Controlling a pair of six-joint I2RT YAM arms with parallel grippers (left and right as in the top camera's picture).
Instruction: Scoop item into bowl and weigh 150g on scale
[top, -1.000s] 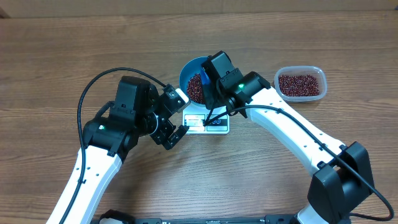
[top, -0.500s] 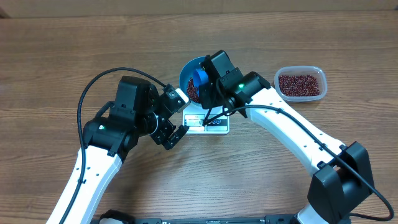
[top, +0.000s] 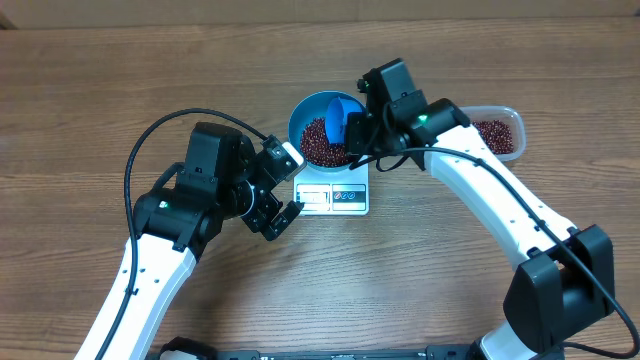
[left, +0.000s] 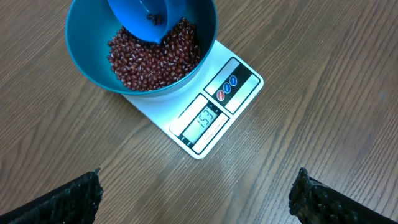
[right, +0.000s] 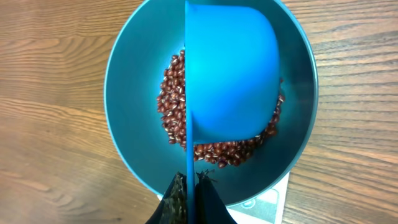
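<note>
The teal-blue bowl (top: 303, 112) stands on the white scale (top: 335, 196), with a heap of red-brown beans (top: 322, 146) inside. My right gripper (top: 360, 132) is shut on the thin handle of a small blue scoop (top: 339, 117), held over the right side of the bowl. In the right wrist view the scoop (right: 233, 74) is turned on its side above the beans (right: 171, 102), and the gripper (right: 191, 182) pinches its handle over the bowl (right: 127, 93). My left gripper (top: 287, 186) hangs open beside the scale's (left: 214, 115) front, its gripper (left: 198, 182) empty over bare wood.
A clear plastic tub (top: 497, 132) with more beans sits at the back right, partly behind the right arm. The left arm's body lies left of the scale, and the right arm reaches in from the lower right.
The right gripper has swung right and back with the scoop, uncovering most of the bowl. The scoop now hangs over the bowl's right side. The left arm has not moved.
</note>
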